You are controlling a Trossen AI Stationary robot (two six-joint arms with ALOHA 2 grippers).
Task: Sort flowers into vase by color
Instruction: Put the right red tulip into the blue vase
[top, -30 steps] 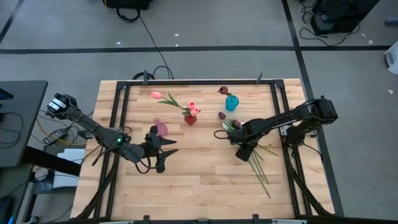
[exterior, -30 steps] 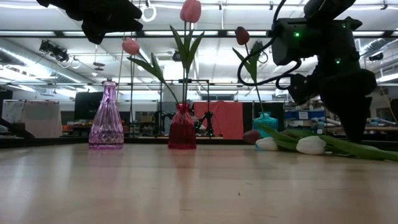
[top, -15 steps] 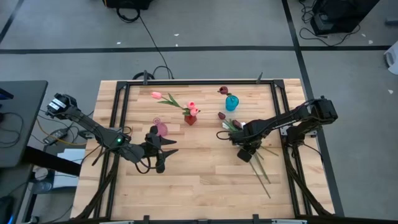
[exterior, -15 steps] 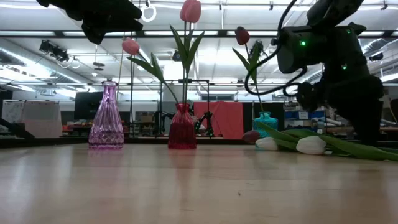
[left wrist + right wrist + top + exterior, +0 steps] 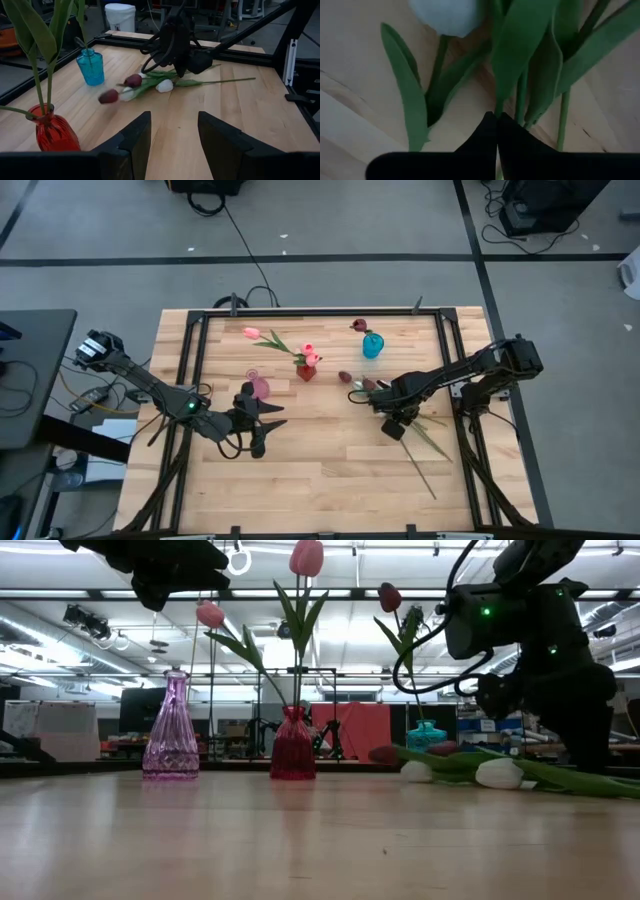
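Observation:
Several flowers point(image 5: 400, 405) lie in a loose pile on the table's right half, with white and maroon heads point(image 5: 132, 81) and long green stems. My right gripper point(image 5: 496, 119) points down into the pile and is shut on a stem. My left gripper point(image 5: 172, 132) hovers open and empty above the table's left half, near a pink vase point(image 5: 258, 387). A red vase point(image 5: 306, 370) holds pink tulips. A teal vase point(image 5: 372, 345) holds a maroon tulip. My right gripper comes from above, pointing down, its fingertips closed together on a thin green stem point(image 5: 496, 106) in the middle of the bunch. The tips themselves hide the place of contact. The flowers lie on the table, heads toward the vases.
The three vases stand in a row across the far half of the table. A black frame point(image 5: 196, 360) runs around the tabletop. The near half is mostly bare wood point(image 5: 320, 480).
My right gripper has shut on the bunch's stems. The flowers have shifted on the table: a maroon head has swung out toward the table's left edge, away from the pile, and the stem ends have swung slightly.

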